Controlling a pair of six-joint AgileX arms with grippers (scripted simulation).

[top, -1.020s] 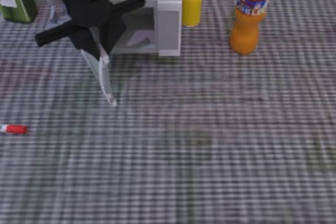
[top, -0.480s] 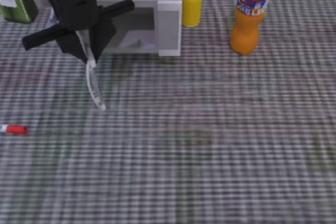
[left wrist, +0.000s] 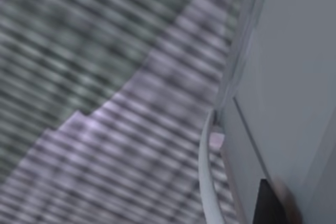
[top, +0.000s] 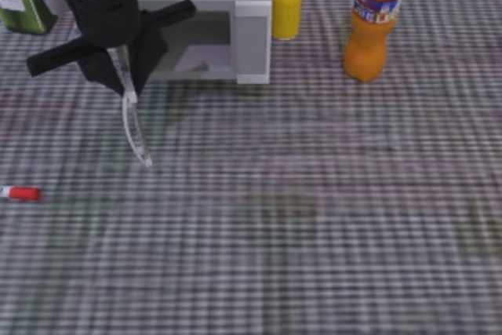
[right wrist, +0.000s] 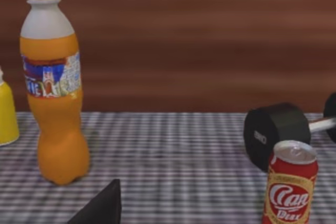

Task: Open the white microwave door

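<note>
Checked cloth covers the table (top: 314, 233) in the top view; the microwave (top: 227, 13) stands at its far edge, left of centre. Its door (top: 135, 127) is swung wide towards the near edge, held by the left gripper (top: 125, 76), so the opening step looks nearly done; letting go and backing off seems next. Bare cloth lies around the door's free edge, a red marker (top: 21, 192) well apart. The left wrist view shows the door up close; whether the jaws clamp it cannot be told. The right wrist view shows an orange bottle (right wrist: 55, 82), a can (right wrist: 291, 182) and a dumbbell (right wrist: 278, 132); the right arm is parked off the top view, its jaws' state unknowable.
</note>
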